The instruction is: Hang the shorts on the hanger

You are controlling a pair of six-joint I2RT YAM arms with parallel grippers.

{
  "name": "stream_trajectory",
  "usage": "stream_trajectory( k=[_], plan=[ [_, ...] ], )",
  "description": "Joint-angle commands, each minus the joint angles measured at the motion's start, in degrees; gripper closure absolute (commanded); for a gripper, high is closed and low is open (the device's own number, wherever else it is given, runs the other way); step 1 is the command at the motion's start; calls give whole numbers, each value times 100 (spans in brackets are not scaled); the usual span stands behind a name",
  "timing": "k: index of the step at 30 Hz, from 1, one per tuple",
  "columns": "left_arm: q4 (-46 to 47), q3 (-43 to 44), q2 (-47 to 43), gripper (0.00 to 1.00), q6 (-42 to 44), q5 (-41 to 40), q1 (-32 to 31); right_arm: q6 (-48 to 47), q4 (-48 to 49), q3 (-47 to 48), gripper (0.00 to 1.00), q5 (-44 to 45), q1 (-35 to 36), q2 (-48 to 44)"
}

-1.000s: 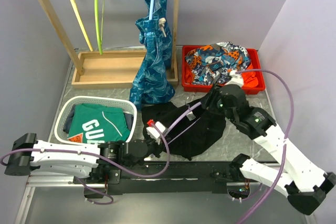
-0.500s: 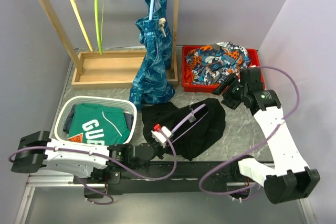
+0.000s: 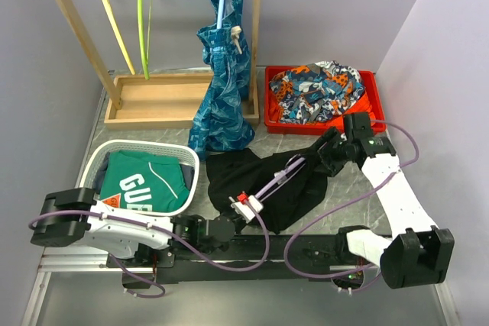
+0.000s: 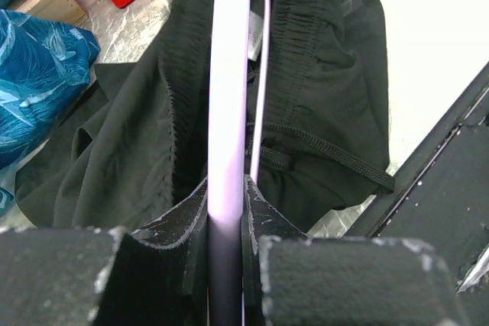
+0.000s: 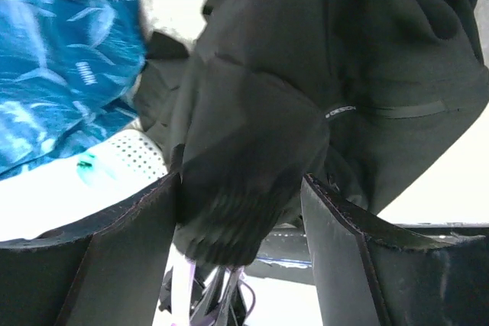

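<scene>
Partway there: hanger and shorts brought together, garment not yet carried by the hanger.

The left end effector [image 4: 228, 211] is clamped tight on the lavender hanger [image 4: 229, 74]. The hanger's bar runs up the middle of the black shorts [image 3: 302, 188], which lie crumpled on the surface [image 3: 269, 140] at lower centre of the overhead frame. The right end effector [image 5: 241, 188] stands wide, with a fold of the shorts' upper-right edge loose between its fingers. I cannot tell whether the bar sits inside the waistband. Draping the fabric over the hanger appears to be what is left.
</scene>
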Motion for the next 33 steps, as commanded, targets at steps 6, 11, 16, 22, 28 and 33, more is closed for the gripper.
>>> stream_trajectory(
  k=[6, 11, 16, 22, 28, 33],
  plan=[
    [1119, 467, 275, 99, 609, -248, -193, 222, 678, -401, 36, -395, -84, 399],
    [1216, 598, 398, 96, 654, -362, -220, 258, 670, -427, 86, -412, -111, 338],
    [40, 1108, 504, 38, -248, -662, -211, 153, 652, -488, 100, -439, -163, 145],
    [-1048, 933, -619, 9, -1672, -214, -211, 179, 704, -646, 100, -351, -163, -171],
    [-3456, 1510, -1105, 16, -3868, -408, 60, -32, 784, -691, 100, -474, -155, -540],
    [-4908, 2293, -256, 16, -4241, 164, 184, -102, 819, -629, 100, -360, -163, -962]
  ],
)
